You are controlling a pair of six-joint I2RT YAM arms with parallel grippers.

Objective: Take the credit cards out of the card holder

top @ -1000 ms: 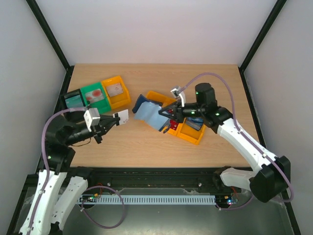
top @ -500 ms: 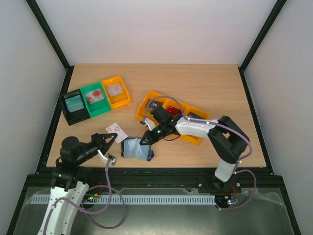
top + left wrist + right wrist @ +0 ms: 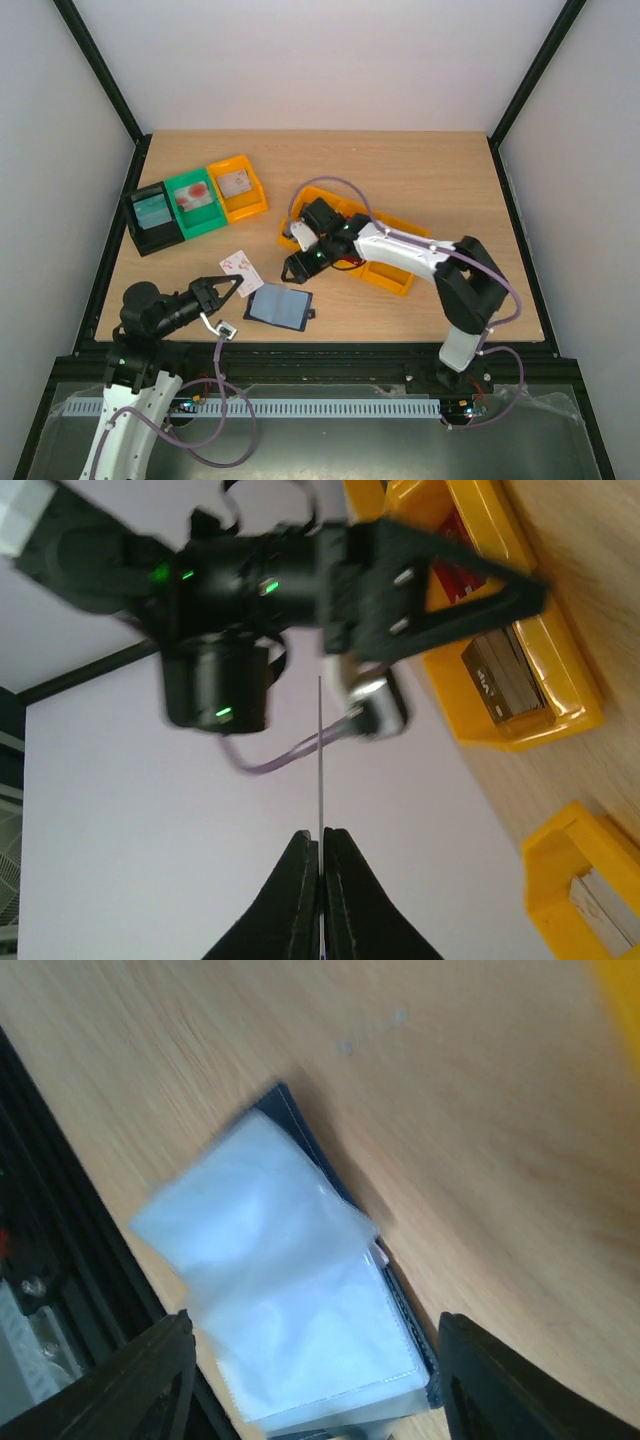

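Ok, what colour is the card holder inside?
Pale blue-grey, with a dark navy edge. The card holder shows best in the right wrist view.

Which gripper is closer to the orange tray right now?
Right. The right gripper hangs just off the left end of the orange tray; the left gripper, pinching a white card, sits well off to its left.

Eyes on my two arms: the left arm (image 3: 118,435) and the right arm (image 3: 400,255) both wear glossy white shells between chunky black joints. Lavender cables (image 3: 345,182) loop off each. Small green lights (image 3: 225,715) glow on the right wrist housing. My left hand (image 3: 322,835) has matte black tapering fingers (image 3: 295,900).
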